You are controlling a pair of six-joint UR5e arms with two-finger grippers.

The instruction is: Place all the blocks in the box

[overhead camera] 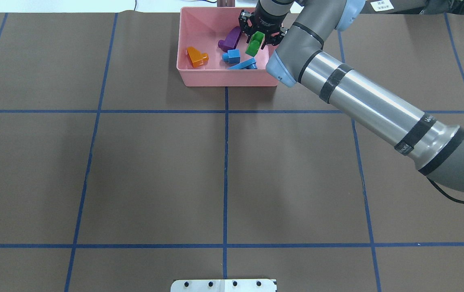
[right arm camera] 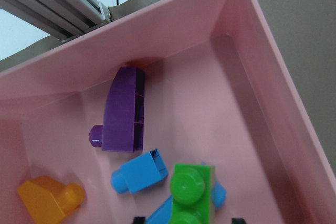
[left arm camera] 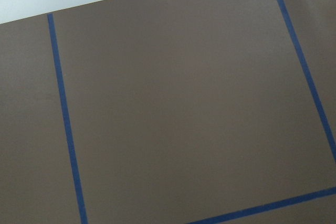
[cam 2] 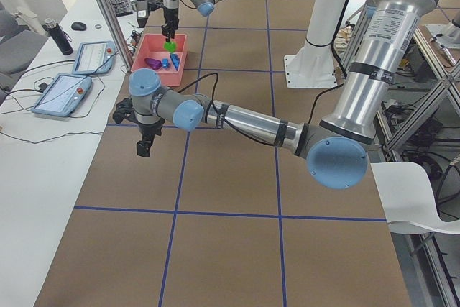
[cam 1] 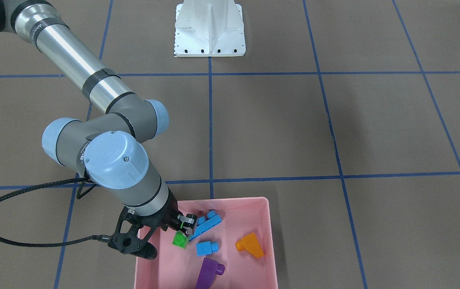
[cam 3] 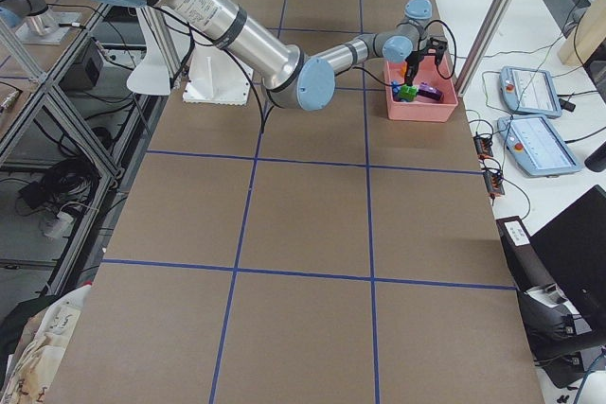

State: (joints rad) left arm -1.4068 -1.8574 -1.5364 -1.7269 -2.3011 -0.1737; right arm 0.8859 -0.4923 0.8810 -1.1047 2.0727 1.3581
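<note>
The pink box (cam 1: pixel 230 199) stands on the table, also in the overhead view (overhead camera: pixel 223 79). In it lie the orange sloped brick (cam 1: pixel 250 244), the purple sloped brick (cam 1: pixel 209 273), the small blue cube (cam 1: pixel 206 248) and the long blue bar (cam 1: pixel 207 224). The green brick (cam 1: pixel 180 239) sits between the spread fingers of my right gripper (cam 1: pixel 171 240), in the air above the blue bar; the fingers stand apart from its sides. In the right wrist view the green brick (right arm camera: pixel 190 190) is studs-up, close below the camera. My left gripper (cam 2: pixel 144 145) hangs over bare table, far from the box; it is open.
The white robot base plate (cam 1: pixel 209 28) is at the table's robot side. A black cable (cam 1: pixel 13 241) loops in the air beside the right arm. Two tablets (cam 2: pixel 90 55) lie on a side table past the box.
</note>
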